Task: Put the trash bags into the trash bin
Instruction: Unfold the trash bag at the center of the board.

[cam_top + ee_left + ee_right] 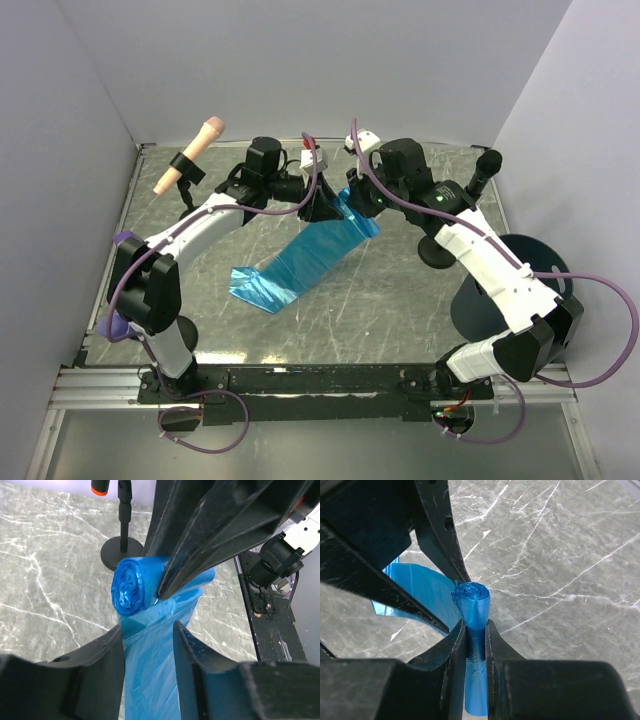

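My right pincer [475, 625] is narrow, clamped on the roll of trash bags [471, 600], which sticks up past its fingertips. My left pincer [149, 630] stands about half wide, one finger on each side of the loose sheet [150, 680] just below the roll. The film brushes both fingers, but I cannot tell whether it truly grips. Both pincers meet over the far middle of the table [400, 310]. From there the blue sheet slopes toward the near left, and its end lies on the table. The trash bin [532, 252] sits at the near right, partly hidden by my right arm and well apart from the bags.
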Motion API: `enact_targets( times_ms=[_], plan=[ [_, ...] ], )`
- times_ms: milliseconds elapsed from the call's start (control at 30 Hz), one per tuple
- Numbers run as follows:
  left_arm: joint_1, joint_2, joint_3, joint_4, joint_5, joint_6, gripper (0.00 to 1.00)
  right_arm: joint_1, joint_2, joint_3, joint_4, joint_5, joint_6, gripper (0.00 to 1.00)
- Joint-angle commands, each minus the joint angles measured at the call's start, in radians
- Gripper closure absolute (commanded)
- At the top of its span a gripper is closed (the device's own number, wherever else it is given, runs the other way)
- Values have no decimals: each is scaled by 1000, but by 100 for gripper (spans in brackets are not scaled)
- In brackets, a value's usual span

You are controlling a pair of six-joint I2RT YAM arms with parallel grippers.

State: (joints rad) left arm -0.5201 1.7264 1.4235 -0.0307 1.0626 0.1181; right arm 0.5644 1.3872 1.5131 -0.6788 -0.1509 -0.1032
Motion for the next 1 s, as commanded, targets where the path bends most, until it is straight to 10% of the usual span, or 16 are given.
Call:
enact_targets(
  times_ms=[0,667,967],
  plan=[
    [0,18,2,23,25,-3,59,-6,-42,47,21,16,-52,100],
    [-1,45,23,60,69,-6,99,-20,-13,61,36,54,-12,100],
    [-47,4,169,-400,-55,549,99,-161,153,140,-41,34,229,100]
  ],
)
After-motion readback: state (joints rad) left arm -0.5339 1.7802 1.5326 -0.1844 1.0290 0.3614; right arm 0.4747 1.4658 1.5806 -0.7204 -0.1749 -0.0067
